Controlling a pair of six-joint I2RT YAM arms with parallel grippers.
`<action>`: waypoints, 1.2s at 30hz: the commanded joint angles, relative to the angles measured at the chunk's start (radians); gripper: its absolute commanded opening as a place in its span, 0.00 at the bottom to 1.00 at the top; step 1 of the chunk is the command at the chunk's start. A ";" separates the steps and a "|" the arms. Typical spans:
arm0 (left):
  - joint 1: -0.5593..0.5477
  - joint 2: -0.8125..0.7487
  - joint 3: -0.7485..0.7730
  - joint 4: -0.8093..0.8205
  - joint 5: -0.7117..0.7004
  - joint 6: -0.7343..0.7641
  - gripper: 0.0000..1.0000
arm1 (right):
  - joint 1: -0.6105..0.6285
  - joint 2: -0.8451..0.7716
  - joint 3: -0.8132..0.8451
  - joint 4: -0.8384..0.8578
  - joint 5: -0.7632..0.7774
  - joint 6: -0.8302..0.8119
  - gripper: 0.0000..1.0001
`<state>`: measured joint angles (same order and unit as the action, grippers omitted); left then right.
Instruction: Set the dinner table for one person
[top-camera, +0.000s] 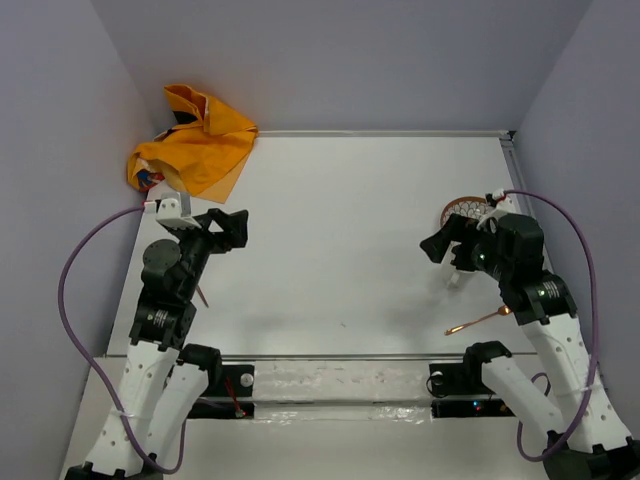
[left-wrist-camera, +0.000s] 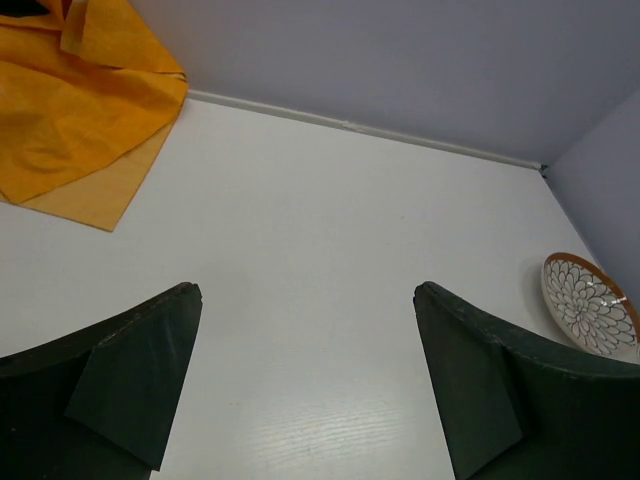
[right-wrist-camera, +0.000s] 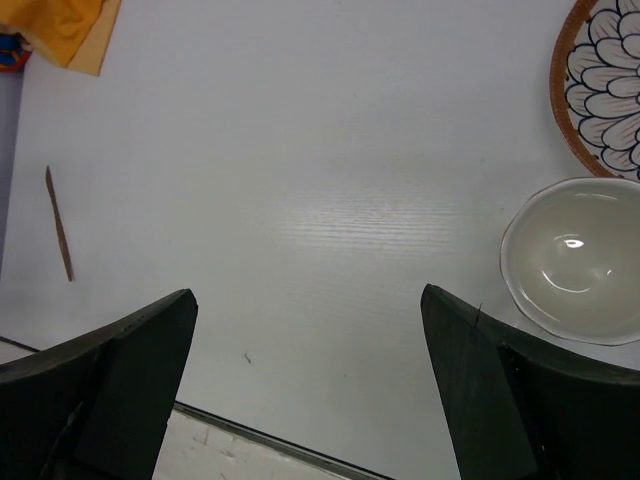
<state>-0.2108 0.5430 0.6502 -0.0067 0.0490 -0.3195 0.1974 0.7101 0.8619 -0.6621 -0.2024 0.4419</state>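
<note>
The white dinner table (top-camera: 340, 240) fills the top view. On its right side a brown-rimmed plate (top-camera: 465, 210) with a petal pattern lies flat, also visible in the wrist views (left-wrist-camera: 590, 305) (right-wrist-camera: 605, 85). Beside the plate sits a plain white bowl (right-wrist-camera: 572, 258). A thin gold spoon (top-camera: 478, 322) lies near the front right edge. My left gripper (top-camera: 238, 226) (left-wrist-camera: 307, 290) hovers open over bare table at the left. My right gripper (top-camera: 440, 242) (right-wrist-camera: 308, 295) is open too, just left of the bowl, with nothing between its fingers.
A crumpled orange cloth (top-camera: 195, 150) (left-wrist-camera: 80, 110) is bunched in the back left corner. A thin brown stick (top-camera: 202, 295) (right-wrist-camera: 60, 222) lies beside the left arm. Grey walls close in the table on three sides, and a metal rim (right-wrist-camera: 260, 440) edges its front.
</note>
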 joint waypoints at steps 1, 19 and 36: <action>0.013 0.029 0.042 0.019 0.003 0.005 0.99 | -0.006 -0.047 0.032 0.084 -0.049 0.003 1.00; 0.172 0.495 0.176 0.149 -0.127 -0.193 0.96 | -0.006 -0.006 -0.093 0.309 -0.244 0.035 1.00; 0.264 1.287 0.580 0.122 -0.529 -0.234 0.76 | 0.126 0.075 -0.107 0.406 -0.278 0.029 1.00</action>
<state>0.0334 1.7710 1.1301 0.1249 -0.3595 -0.5362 0.2729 0.7650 0.7227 -0.3241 -0.4778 0.4789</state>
